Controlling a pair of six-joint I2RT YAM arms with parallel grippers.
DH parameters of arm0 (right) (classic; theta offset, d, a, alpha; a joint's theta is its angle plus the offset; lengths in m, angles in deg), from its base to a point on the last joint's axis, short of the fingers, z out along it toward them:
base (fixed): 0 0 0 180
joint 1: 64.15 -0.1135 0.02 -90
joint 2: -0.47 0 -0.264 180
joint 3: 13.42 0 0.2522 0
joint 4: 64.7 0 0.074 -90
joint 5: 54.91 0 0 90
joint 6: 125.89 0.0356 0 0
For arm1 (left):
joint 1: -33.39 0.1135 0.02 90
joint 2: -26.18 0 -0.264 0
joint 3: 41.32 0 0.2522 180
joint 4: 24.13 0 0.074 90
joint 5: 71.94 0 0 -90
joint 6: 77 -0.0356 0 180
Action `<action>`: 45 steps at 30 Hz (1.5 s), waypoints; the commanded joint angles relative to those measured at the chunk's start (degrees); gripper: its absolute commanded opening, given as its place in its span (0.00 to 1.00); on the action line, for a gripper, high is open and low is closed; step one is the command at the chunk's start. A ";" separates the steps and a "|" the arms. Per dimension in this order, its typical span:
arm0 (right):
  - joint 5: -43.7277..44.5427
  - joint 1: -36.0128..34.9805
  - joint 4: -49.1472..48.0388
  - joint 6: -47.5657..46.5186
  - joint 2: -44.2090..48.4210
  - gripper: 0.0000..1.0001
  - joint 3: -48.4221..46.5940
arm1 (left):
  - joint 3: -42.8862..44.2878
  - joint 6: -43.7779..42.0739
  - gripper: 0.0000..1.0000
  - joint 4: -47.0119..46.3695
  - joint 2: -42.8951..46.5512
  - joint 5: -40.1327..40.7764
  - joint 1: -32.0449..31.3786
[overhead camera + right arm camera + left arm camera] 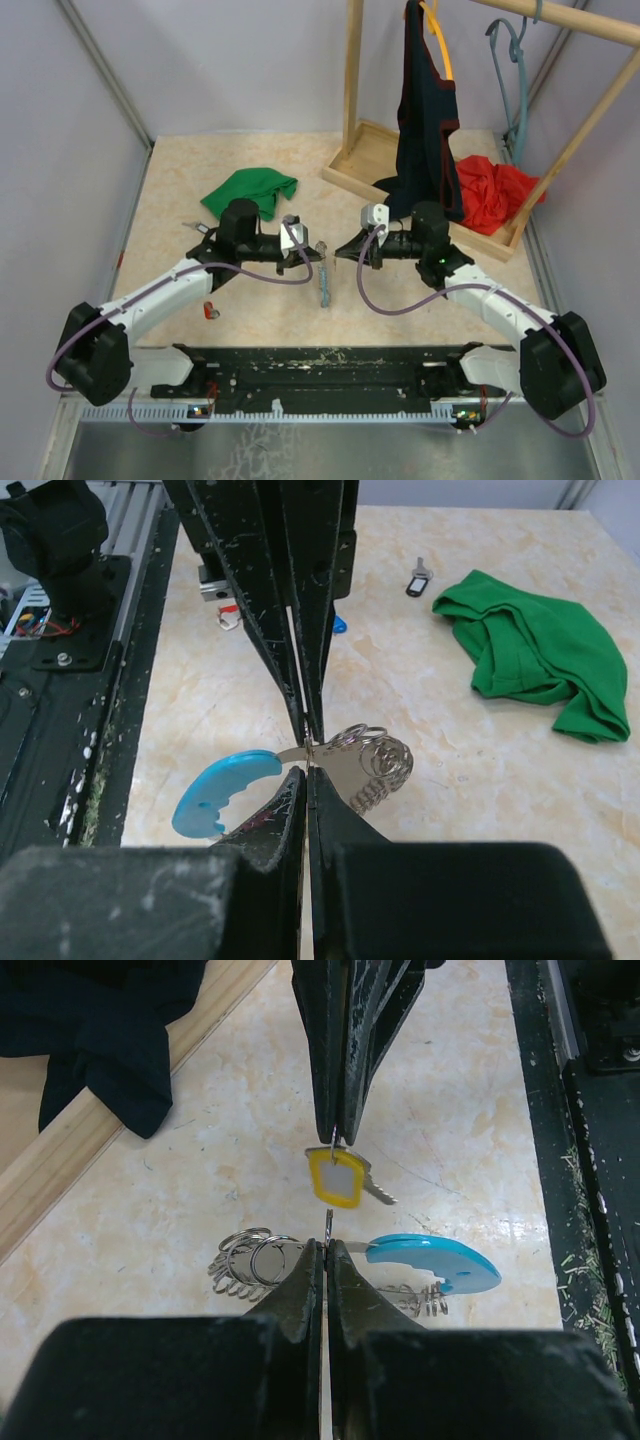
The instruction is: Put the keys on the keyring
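Note:
The keyring (435,1260), with a light blue tag and a bunch of silvery rings (245,1258), hangs from my left gripper's tips; in the right wrist view the keyring (225,790) is there too. My right gripper (338,1138) is shut on the small ring of a yellow-headed key (335,1178), which hangs from it. My left gripper (326,1245) is shut on a thin metal piece seen edge-on, part of the keyring. The two grippers meet tip to tip at the table's middle: left gripper (318,247), right gripper (340,252). A red key (210,310) and a dark key (200,228) lie apart on the left.
A green cloth (250,192) lies behind the left arm. At the back right stands a wooden rack (352,100) with a dark garment (425,120) hanging and a red cloth (492,190) on its base. A blue-headed key (339,624) lies behind the left gripper.

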 commanded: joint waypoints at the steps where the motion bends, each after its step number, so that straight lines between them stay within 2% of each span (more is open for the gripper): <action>1: -2.59 -0.83 3.91 -5.89 -1.50 0.00 -3.86 | 3.90 -4.07 0.00 3.05 -1.35 -3.16 -0.22; 16: 0.93 -3.29 5.19 -10.25 -1.24 0.00 -3.97 | 5.05 -4.77 0.00 4.59 -2.79 -4.45 -0.22; 45: 5.07 -4.96 7.94 -12.59 1.88 0.00 -3.98 | 7.01 -4.26 0.00 6.97 -4.43 -4.67 -0.48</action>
